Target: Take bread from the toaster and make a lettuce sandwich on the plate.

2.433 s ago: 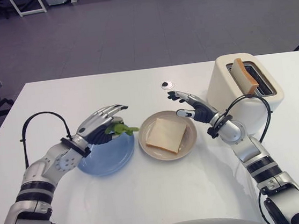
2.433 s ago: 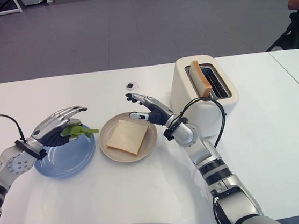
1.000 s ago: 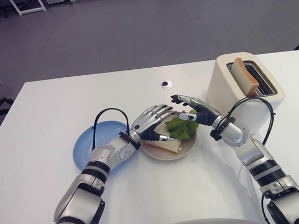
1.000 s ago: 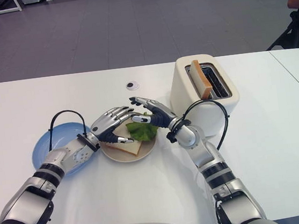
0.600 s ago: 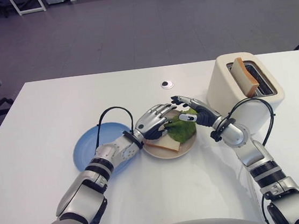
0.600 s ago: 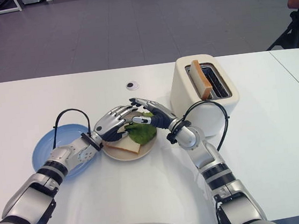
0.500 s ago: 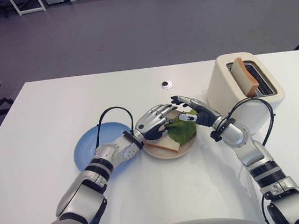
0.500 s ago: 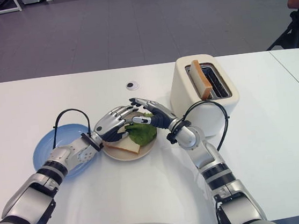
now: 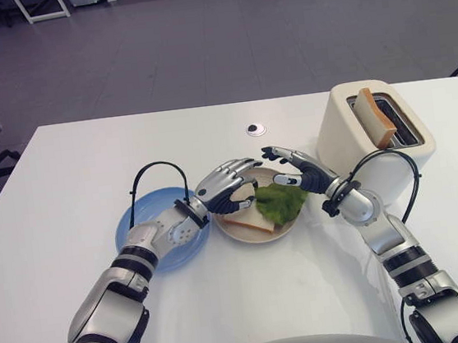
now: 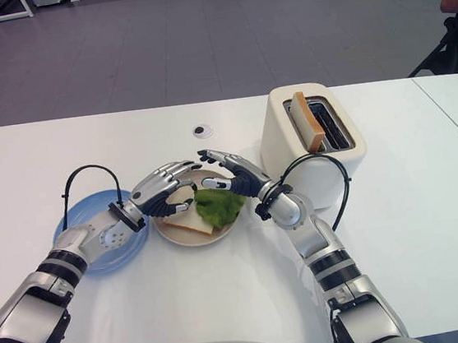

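Since a moment ago the left hand (image 9: 224,185) has let go of the lettuce leaf (image 9: 280,201) and drawn back toward the left rim of the tan plate (image 9: 257,239). It hangs there released, its fingers only loosely bent and holding nothing. The leaf now lies on the bread slice (image 9: 245,218) on that plate, toward the plate's right side and spilling a little past the bread's edge. The right hand (image 9: 297,172) hovers over the plate's right rim with its fingers spread and nothing grasped. Its thumb tip is just at the leaf, and I cannot tell whether they touch.

To the right of the plate stands the toaster (image 9: 345,137), with a second slice (image 9: 374,118) sticking up out of its slot. Just left of the plate sits the blue plate (image 9: 172,256).

By my reckoning that second slice comes next. It looks light and stiff but crumbly, so a gentle pinch across its flat faces at the exposed top edge should lift it straight up. The leaf is limp and nearly weightless. It could slide when the bread comes down, so the slice should be lowered flat.
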